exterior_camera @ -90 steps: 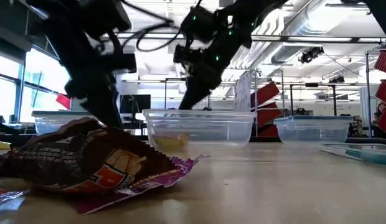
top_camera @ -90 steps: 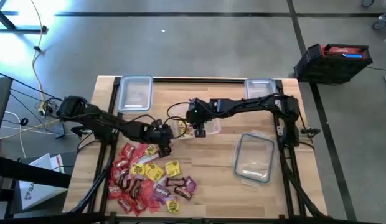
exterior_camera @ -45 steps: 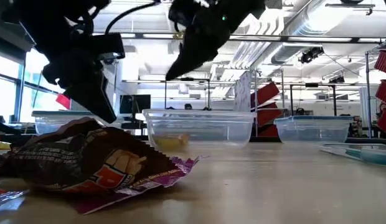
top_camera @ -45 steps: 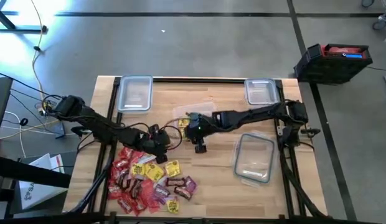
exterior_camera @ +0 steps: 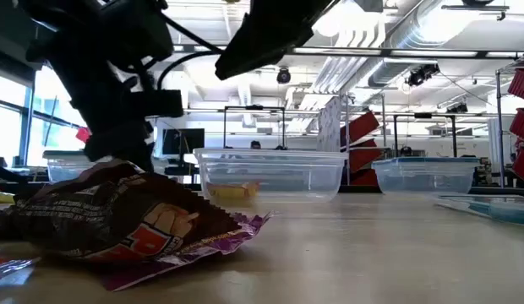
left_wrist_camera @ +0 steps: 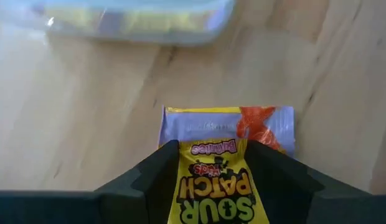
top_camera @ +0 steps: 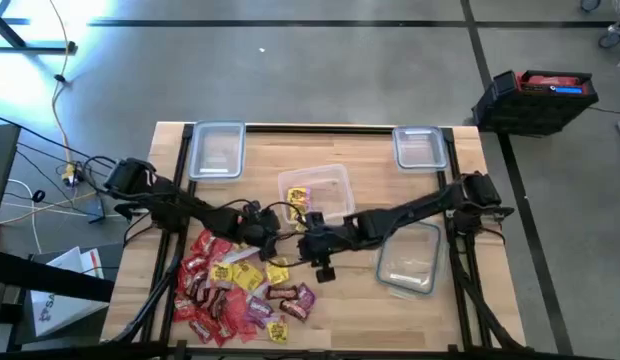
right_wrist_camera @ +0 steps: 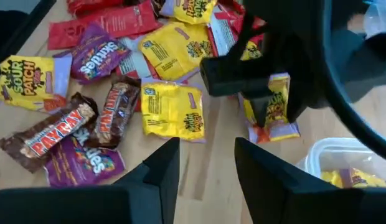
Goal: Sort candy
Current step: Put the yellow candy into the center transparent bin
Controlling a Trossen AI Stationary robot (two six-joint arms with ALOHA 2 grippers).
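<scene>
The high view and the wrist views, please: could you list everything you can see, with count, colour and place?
candy pile: many packets, red, yellow, purple and brown, on the table's front left.
Sour Patch packet: one, yellow, between the left gripper's fingers.
centre container: one, clear, mid-table, some yellow candy inside.
back containers: two, clear, at the back left and back right.
front-right lid: one, clear, under the right arm.
table: one, light wood.
black crate: one, with red contents, on the floor beyond the table.
left gripper: dark, at the pile's back edge, shut on the packet.
right gripper: dark, open, above the pile's right edge.
</scene>
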